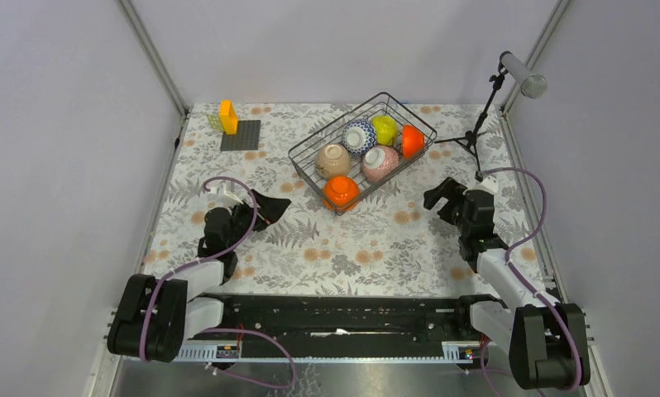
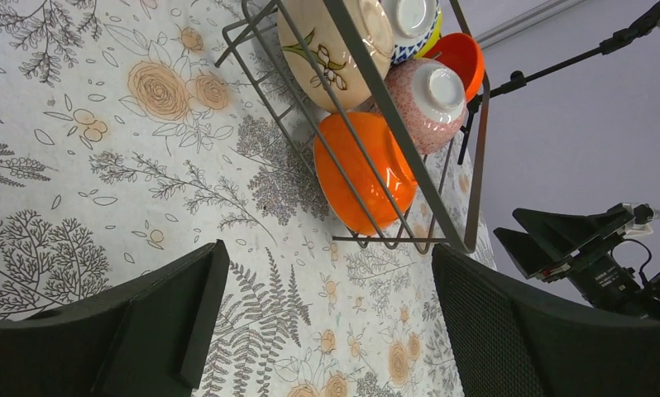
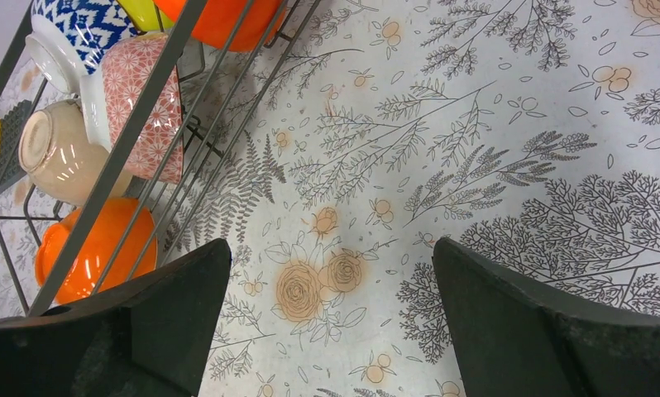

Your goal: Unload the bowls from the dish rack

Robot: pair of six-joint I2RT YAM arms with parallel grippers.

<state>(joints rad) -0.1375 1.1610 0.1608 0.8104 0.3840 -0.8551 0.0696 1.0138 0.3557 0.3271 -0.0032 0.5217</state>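
Now the dish rack [image 1: 315,183] stands slanted on the counter [image 1: 376,248]. It carries an orange bowl [image 1: 341,191] in its near corner. Behind this one lie the beige bowl [image 1: 332,160] and the pink patterned bowl [image 1: 380,163]. Toward the far side of the rack are the blue-white bowl [image 1: 360,136], the yellow-green bowl [image 1: 385,129] and the second orange bowl [image 1: 412,141]. Left of the rack, the left tool [image 2: 327,252] is wide open and holds nothing. Right of the rack, the right tool [image 3: 331,248] is also open and empty.

The desk [image 1: 376,240] carries a floral-patterned cloth. Resting directly on it: wire dish rack [image 1: 314,184], far centre, set at an angle; flat dark square plate [image 1: 246,139], far left; black tripod stand [image 1: 473,142], far right.
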